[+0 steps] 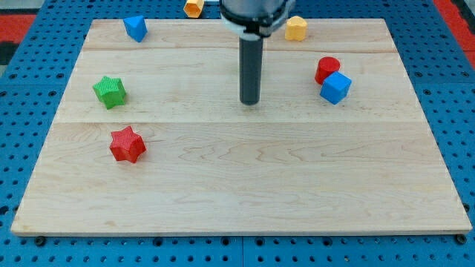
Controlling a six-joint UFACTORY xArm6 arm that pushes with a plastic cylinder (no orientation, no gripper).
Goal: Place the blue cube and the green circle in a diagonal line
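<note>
A blue cube [335, 87] lies at the view's right, touching a red cylinder [327, 69] just above and to the left of it. The only green block I see is star-shaped [110, 91], at the view's left. My tip [249, 101] rests on the wooden board [245, 185] near the centre. It is well apart from every block, about a hand's width left of the blue cube and far to the right of the green star.
A second blue block [135, 27] sits at the top left. A red star [127, 144] lies below the green star. One yellow block [296, 28] sits at the top edge and another yellow block [194, 7] beyond it, off the board.
</note>
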